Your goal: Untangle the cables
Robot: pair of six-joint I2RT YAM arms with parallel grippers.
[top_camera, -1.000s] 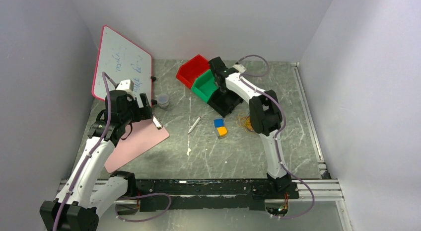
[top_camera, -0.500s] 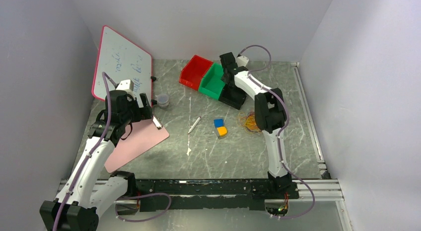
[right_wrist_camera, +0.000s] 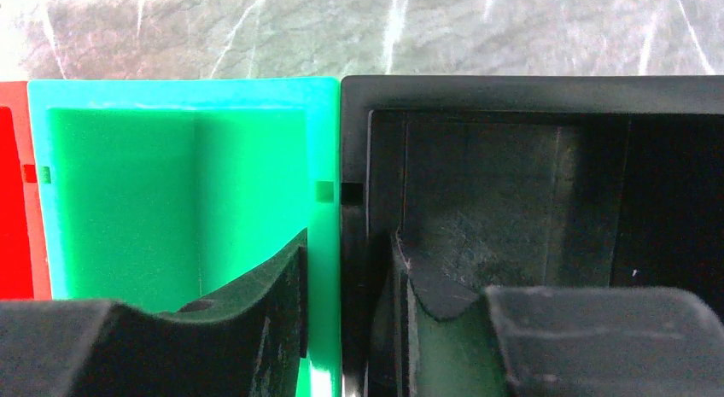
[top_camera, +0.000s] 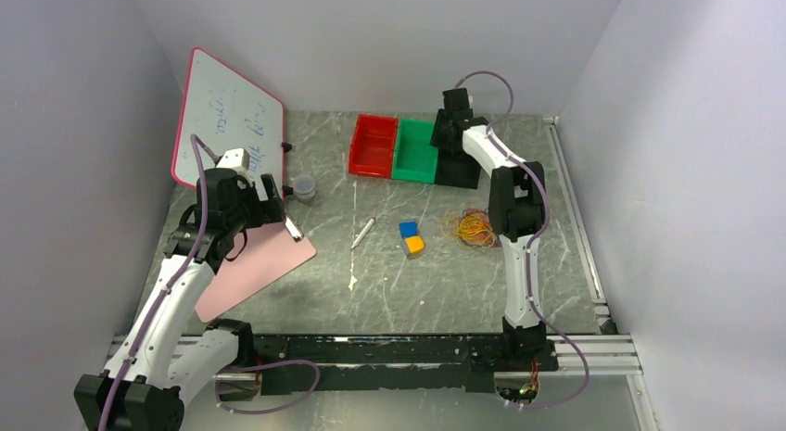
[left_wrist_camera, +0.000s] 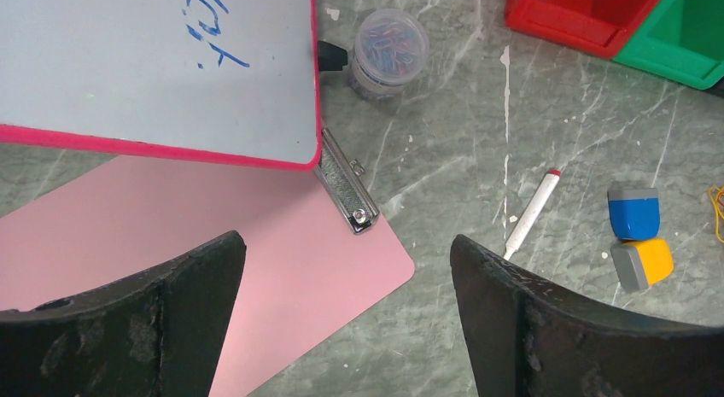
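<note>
Near: the left gripper (left_wrist_camera: 346, 260) hangs above the pink clipboard (left_wrist_camera: 171, 226), jaws wide and holding nothing. Mid-table, the cables (top_camera: 474, 229) lie in a loose tangle (yellow-orange and red strands) beside the right arm's elbow (top_camera: 515, 209). Far back, the right gripper (right_wrist_camera: 348, 252) pinches two touching walls — green bin (right_wrist_camera: 183, 88) and black bin (right_wrist_camera: 529, 88).

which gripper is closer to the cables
Right. The right gripper grips the adjoining walls of the green bin and black bin, just behind the cables; the left gripper hangs open above the pink clipboard, far to their left.
</note>
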